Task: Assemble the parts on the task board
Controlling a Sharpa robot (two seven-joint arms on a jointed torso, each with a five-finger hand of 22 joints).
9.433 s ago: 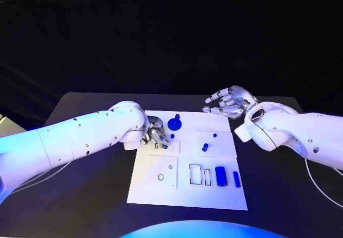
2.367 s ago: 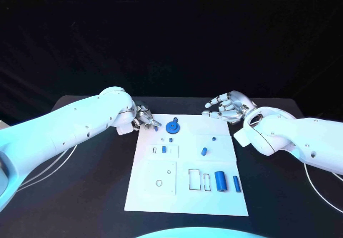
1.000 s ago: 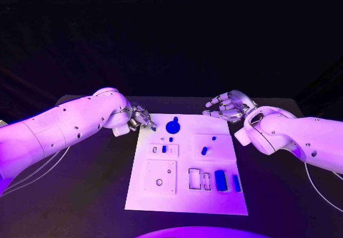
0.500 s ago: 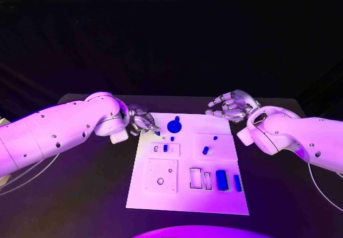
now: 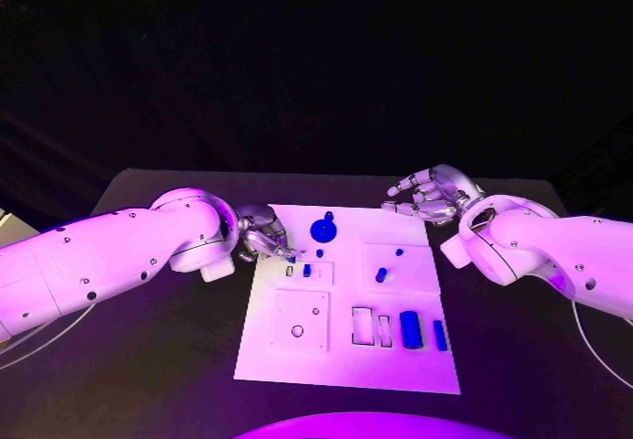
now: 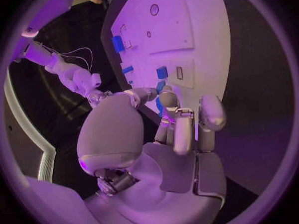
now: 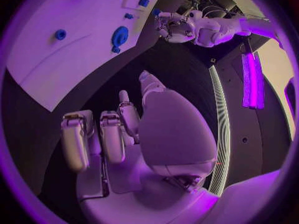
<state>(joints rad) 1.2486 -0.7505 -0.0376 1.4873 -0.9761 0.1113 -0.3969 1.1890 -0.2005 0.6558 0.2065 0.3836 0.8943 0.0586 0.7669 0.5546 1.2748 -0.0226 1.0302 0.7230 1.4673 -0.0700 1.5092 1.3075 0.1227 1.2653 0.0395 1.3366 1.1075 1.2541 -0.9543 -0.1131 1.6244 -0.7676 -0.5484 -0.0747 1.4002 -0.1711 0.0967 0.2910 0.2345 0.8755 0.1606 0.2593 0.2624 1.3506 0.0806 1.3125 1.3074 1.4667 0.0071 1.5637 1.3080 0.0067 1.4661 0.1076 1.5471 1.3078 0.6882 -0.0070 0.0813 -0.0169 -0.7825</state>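
The white task board lies mid-table. A blue round disc stands at its far end, also in the right wrist view. A blue piece sits in the small plate beside an empty slot. Another small piece stands to the right. Two blue blocks lie near right, by two slots. My left hand hovers at the board's far left edge, pinching a small blue piece between thumb and fingers. My right hand floats beyond the far right corner, fingers apart, holding nothing.
A square plate with two round holes lies near left on the board. Black table surrounds the board on all sides. My left arm stretches over the table's left part, my right arm over its right.
My left hand has come from the board's far left corner toward me and slightly inward, near the small plate, carrying the small blue piece. The right hand has stayed put.
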